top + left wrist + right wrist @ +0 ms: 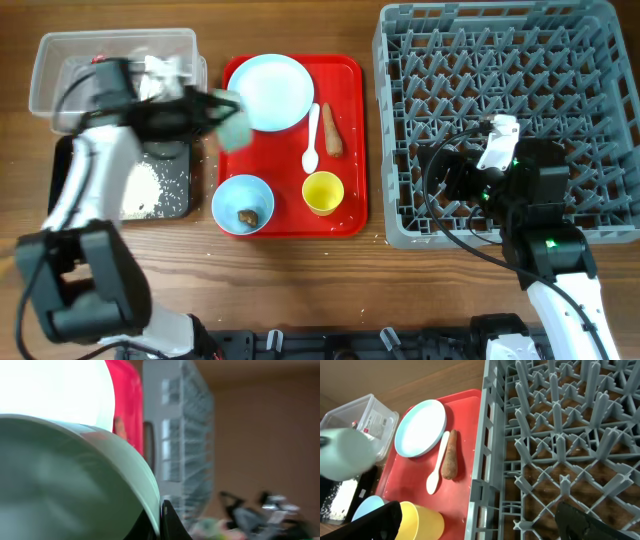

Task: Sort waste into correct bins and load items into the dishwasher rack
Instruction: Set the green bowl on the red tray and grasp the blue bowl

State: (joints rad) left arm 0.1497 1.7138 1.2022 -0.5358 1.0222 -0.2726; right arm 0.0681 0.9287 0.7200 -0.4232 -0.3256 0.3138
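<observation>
The pale green plastic cup [235, 128] is held at its rim in the left pincer [212, 108], which is closed on it. It is held above the table at the gap between the shallow black rectangular tray [188, 195] and the flat red tray [350, 120], and it is blurred in the overhead view. White rice grains [140, 188] lie scattered in the black tray, so the step in hand is judged to be the return of an emptied cup to the red tray. The next move calls for the cup to be released over the red tray, while the right pincer [480, 530] is spread wide above the left side of the large square grey plastic dishwasher rack and holds nothing. On the red tray are a pale blue bowl [243, 203] with a small brown food scrap [247, 215], a pale blue round plate [272, 92], a white plastic spoon [311, 140], a brown carrot-like stick [332, 132] and a small yellow cup [322, 192]. The clear rectangular plastic tub [60, 60] stands behind the black tray. The wooden table [300, 290] is brown and grained, with a few stray grains on it. Little of the room is shown.
</observation>
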